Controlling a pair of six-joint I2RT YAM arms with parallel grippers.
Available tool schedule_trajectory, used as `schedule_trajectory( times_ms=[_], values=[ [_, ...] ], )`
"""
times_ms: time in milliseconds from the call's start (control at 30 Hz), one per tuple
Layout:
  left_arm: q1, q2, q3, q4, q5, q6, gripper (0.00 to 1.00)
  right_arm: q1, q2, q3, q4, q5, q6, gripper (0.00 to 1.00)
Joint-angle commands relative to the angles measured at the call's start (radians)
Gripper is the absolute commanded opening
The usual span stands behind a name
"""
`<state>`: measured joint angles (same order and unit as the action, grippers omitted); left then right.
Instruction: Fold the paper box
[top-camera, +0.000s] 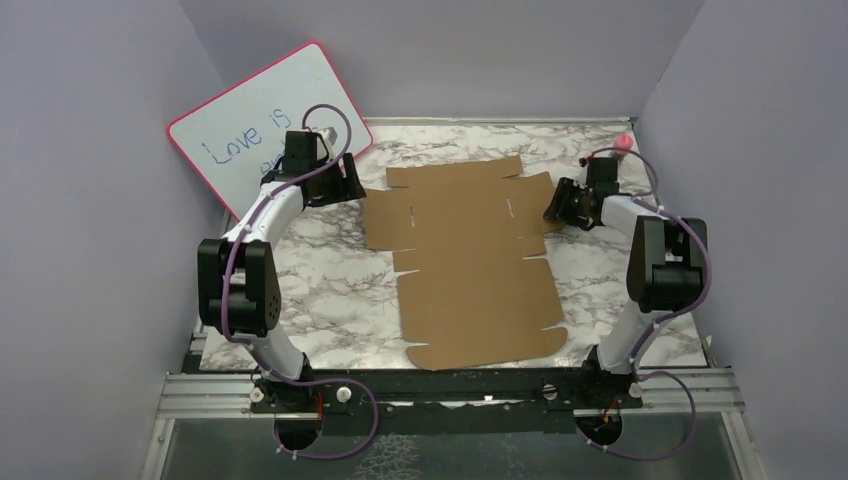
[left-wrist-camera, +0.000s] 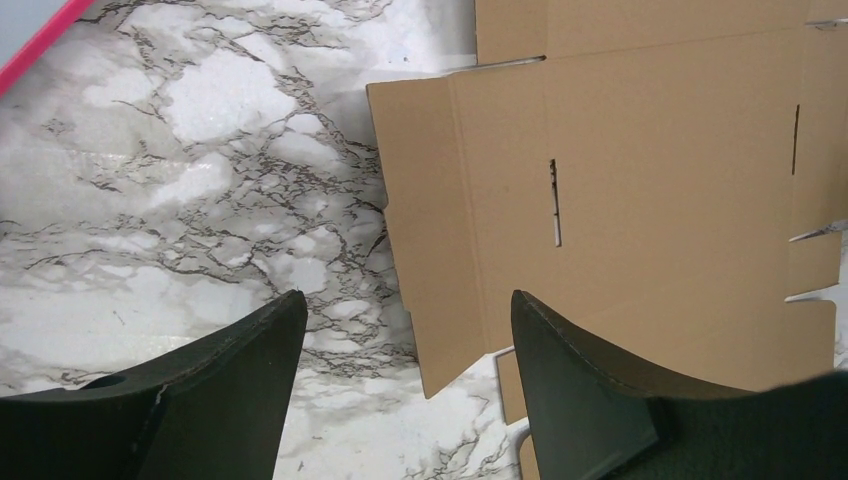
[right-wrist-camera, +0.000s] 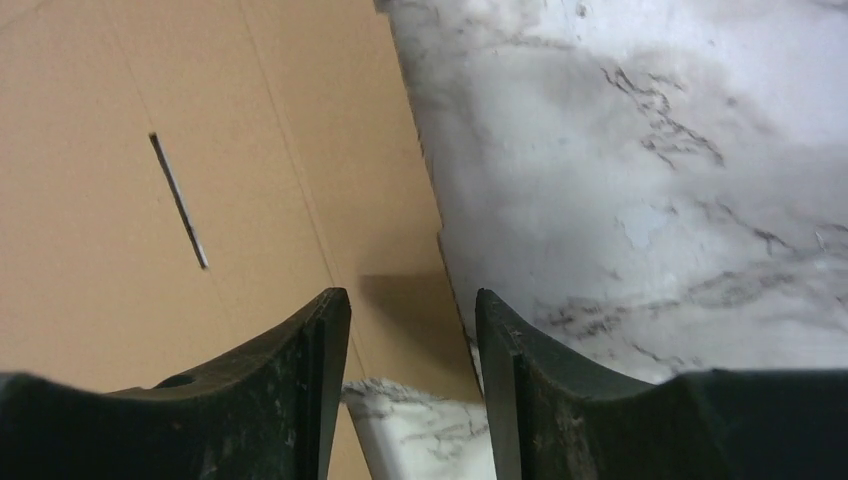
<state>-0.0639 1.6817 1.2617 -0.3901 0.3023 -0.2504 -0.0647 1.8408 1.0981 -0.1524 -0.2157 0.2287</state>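
The paper box (top-camera: 470, 260) lies unfolded and flat on the marble table (top-camera: 330, 290), a brown die-cut sheet with flaps and slits. My left gripper (top-camera: 352, 185) hovers at the sheet's left side flap. In the left wrist view the left gripper (left-wrist-camera: 407, 295) stands open, with the paper box (left-wrist-camera: 650, 200) flap's near corner between its fingers and touching neither. My right gripper (top-camera: 553, 208) is at the right side flap. In the right wrist view its jaws (right-wrist-camera: 411, 293) straddle the paper box (right-wrist-camera: 120, 200) flap's edge with a narrow gap, gripping nothing.
A pink-framed whiteboard (top-camera: 262, 130) with blue writing leans at the back left, behind the left arm; its pink edge (left-wrist-camera: 40, 40) shows in the left wrist view. A small pink object (top-camera: 624, 142) sits at the back right corner. Purple walls enclose the table.
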Motion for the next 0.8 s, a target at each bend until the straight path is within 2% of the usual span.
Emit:
schedule_trajectory(
  times_ms=[0, 133, 267, 433, 767],
  values=[
    [-0.001, 0.032, 0.018, 0.027, 0.062, -0.003, 0.76, 0.002, -0.102, -0.034, -0.018, 0.066, 0.044, 0.59],
    [-0.001, 0.071, 0.066, 0.026, 0.076, -0.019, 0.76, 0.002, -0.123, 0.030, -0.010, 0.015, 0.032, 0.70],
    [-0.002, 0.136, 0.162, 0.024, 0.081, -0.042, 0.76, 0.002, -0.070, 0.124, 0.038, -0.100, 0.042, 0.77],
    [-0.005, 0.276, 0.294, 0.032, 0.111, -0.093, 0.76, 0.003, 0.054, 0.240, 0.088, -0.245, 0.093, 0.77],
    [-0.022, 0.483, 0.466, 0.109, 0.187, -0.176, 0.74, 0.003, 0.300, 0.455, 0.143, -0.402, 0.183, 0.77]
  ],
)
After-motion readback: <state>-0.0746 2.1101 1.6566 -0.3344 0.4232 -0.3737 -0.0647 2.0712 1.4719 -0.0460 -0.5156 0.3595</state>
